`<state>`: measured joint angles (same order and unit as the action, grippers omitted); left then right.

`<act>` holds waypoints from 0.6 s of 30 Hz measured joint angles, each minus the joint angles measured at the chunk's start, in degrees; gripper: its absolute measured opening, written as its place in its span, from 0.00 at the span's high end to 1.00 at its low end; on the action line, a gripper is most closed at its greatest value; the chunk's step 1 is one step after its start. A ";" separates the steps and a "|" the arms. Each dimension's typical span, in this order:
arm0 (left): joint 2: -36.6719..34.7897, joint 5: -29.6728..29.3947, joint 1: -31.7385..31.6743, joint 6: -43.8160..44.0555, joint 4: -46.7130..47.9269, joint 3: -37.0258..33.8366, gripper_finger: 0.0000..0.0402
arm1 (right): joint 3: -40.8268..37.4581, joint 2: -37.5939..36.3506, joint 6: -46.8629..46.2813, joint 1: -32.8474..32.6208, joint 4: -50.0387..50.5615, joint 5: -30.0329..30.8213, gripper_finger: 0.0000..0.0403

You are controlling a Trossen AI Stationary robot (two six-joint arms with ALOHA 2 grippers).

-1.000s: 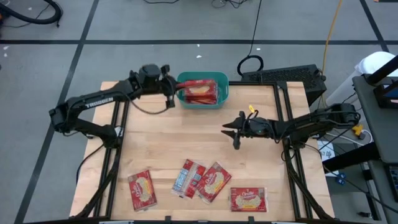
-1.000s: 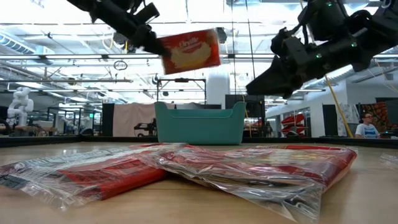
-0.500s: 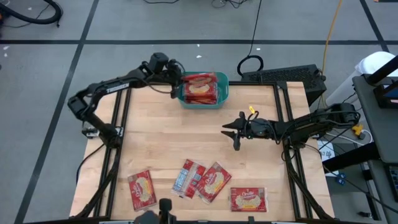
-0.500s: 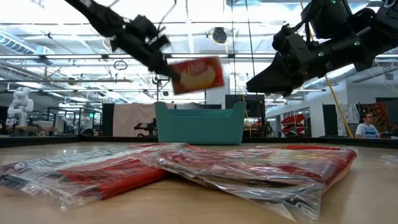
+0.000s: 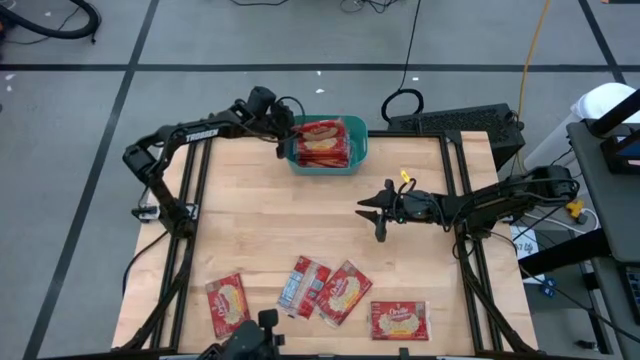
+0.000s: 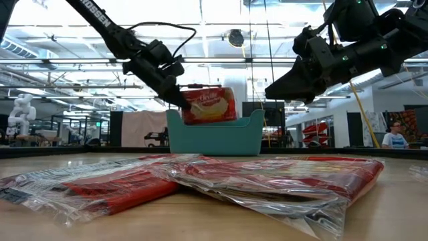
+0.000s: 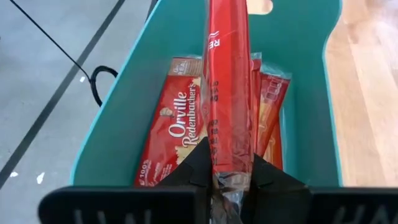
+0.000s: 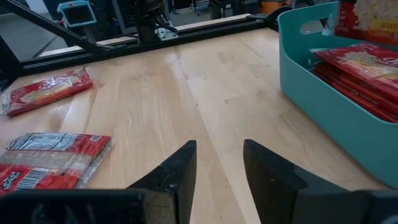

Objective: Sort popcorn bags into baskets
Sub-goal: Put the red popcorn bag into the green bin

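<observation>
Your left gripper (image 6: 182, 104) pinches one popcorn bag (image 6: 208, 106) over the single teal basket (image 5: 357, 150).
Four bags (image 5: 226, 303) lie along the table's (image 5: 300, 220) near edge; several more are stacked inside the basket, count unclear. Your right gripper (image 5: 377, 210) hangs mid-table, fingers apart, empty.
</observation>
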<state>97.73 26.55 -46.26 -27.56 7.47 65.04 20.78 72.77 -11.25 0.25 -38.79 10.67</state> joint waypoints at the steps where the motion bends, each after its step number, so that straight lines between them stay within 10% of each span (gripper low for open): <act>1: 0.28 0.05 0.00 0.03 -0.25 0.00 0.91 | 0.00 0.00 -0.01 0.00 -0.01 0.01 0.68; 18: 1.86 0.41 -0.66 1.15 -1.03 -0.02 0.90 | 0.04 0.00 0.00 0.00 0.00 0.03 0.68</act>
<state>99.59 26.96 -46.92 -26.41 6.44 65.01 20.82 72.77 -11.25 0.25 -38.79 10.70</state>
